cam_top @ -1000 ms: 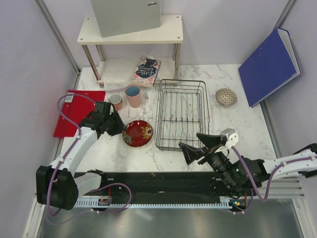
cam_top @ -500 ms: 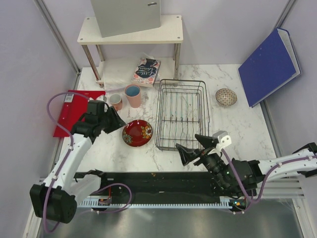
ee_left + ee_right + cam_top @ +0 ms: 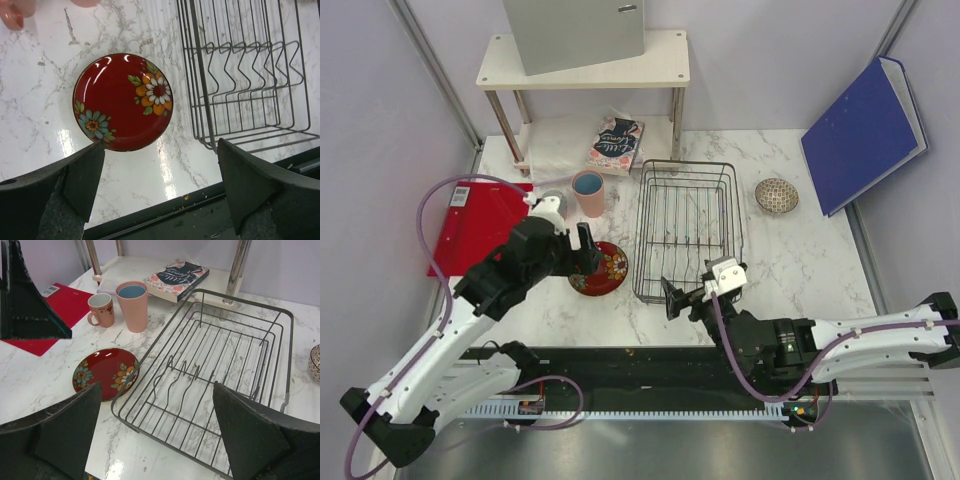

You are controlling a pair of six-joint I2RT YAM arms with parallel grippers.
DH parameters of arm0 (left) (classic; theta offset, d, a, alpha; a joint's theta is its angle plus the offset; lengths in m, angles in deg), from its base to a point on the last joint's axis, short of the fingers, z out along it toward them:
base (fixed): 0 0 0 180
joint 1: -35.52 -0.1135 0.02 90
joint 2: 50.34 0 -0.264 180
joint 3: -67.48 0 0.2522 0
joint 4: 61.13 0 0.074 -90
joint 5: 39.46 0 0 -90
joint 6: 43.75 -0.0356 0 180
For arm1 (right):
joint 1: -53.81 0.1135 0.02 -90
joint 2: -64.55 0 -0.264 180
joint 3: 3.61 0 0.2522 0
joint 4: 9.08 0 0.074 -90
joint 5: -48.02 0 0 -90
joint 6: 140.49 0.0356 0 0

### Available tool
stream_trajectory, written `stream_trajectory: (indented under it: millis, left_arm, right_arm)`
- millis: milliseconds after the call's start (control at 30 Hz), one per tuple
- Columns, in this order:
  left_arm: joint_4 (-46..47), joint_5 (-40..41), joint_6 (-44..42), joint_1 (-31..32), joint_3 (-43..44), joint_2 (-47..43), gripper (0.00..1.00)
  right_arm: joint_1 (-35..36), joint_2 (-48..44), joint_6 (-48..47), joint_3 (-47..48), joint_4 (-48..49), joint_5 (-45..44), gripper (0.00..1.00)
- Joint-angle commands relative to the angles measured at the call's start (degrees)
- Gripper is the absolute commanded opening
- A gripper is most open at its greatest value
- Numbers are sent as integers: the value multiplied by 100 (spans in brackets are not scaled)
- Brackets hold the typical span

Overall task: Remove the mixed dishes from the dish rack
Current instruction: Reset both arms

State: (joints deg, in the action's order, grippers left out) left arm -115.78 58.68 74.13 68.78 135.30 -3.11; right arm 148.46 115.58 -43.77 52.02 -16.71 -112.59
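The dish rack (image 3: 638,240) (image 3: 197,75) (image 3: 150,352) stands empty in the middle of the marble table. Left of it lies the red floral plate (image 3: 610,270) (image 3: 123,102) (image 3: 105,372), flat on the table. My left gripper (image 3: 582,250) (image 3: 160,175) hangs open above the plate's near edge, holding nothing. Behind the plate stand the tall pink cup (image 3: 588,192) (image 3: 133,305) and the small pink mug (image 3: 552,203) (image 3: 101,309). The speckled bowl (image 3: 776,195) sits right of the rack. My right gripper (image 3: 682,298) (image 3: 157,425) is open at the rack's near left corner.
A white two-tier shelf (image 3: 585,70) with a grey box (image 3: 575,30) on top stands at the back, a patterned book (image 3: 616,143) on its lower tier. A red folder (image 3: 480,225) lies far left. A blue binder (image 3: 865,135) leans at the right wall.
My left gripper opened and rose over the red plate. My right arm swung left toward the rack's near left corner.
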Motion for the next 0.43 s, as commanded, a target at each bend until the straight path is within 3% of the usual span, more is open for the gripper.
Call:
stream_trajectory:
  millis: [0, 233, 400]
  left_arm:
    - [-174, 697, -90, 514, 271, 129, 99]
    - [-130, 1119, -169, 1305, 298, 516, 99]
    - [10, 1128, -195, 1368, 307, 692, 99]
  right_arm:
    - [-245, 285, 215, 348, -103, 381, 98]
    - [-500, 786, 365, 585, -165, 644, 98]
    - [-702, 883, 453, 665, -174, 891, 98]
